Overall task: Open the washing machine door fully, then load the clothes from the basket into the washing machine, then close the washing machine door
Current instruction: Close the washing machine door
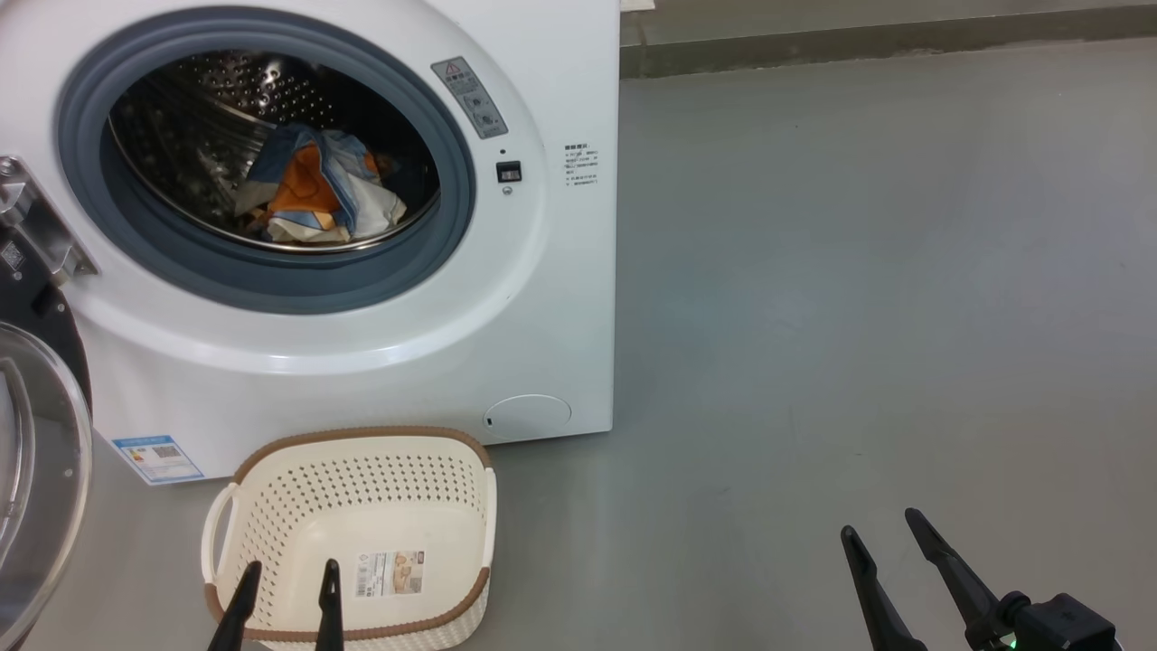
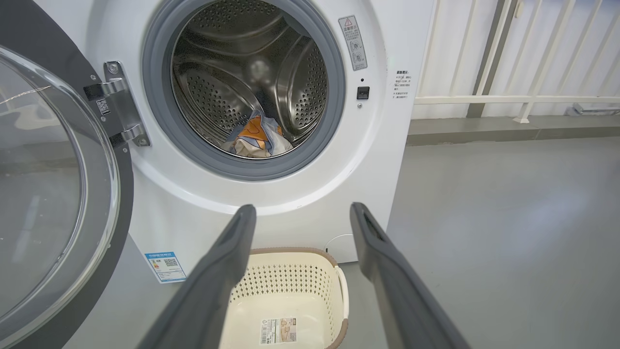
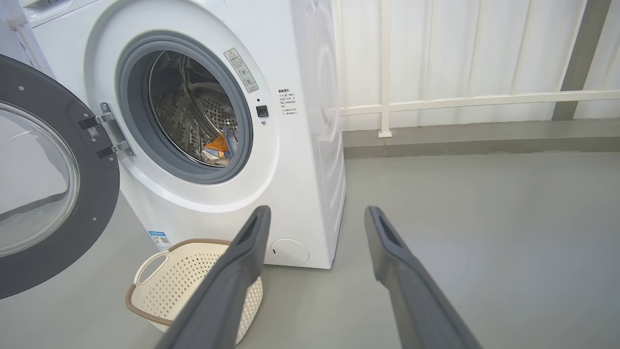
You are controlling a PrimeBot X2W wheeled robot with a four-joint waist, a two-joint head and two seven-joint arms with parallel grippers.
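Observation:
The washing machine (image 1: 542,298) (image 2: 387,160) (image 3: 310,145) stands with its door (image 1: 36,452) (image 2: 53,189) (image 3: 43,179) swung wide open to the left. The clothes (image 1: 316,185) (image 2: 259,135) (image 3: 220,145), blue and orange, lie low in the steel drum. On the floor in front sits the cream basket (image 1: 362,470) (image 2: 295,291) (image 3: 189,271) with just a label sticker on its bottom. My left gripper (image 1: 289,574) (image 2: 302,213) hangs open over the basket's near rim. Off to the right, over bare floor, my right gripper (image 1: 881,529) (image 3: 317,213) is open and holds nothing.
Grey floor (image 1: 859,271) stretches to the right of the machine. A low kerb (image 1: 859,41) and white railing (image 3: 460,99) run along the back. The open door takes up the space left of the basket.

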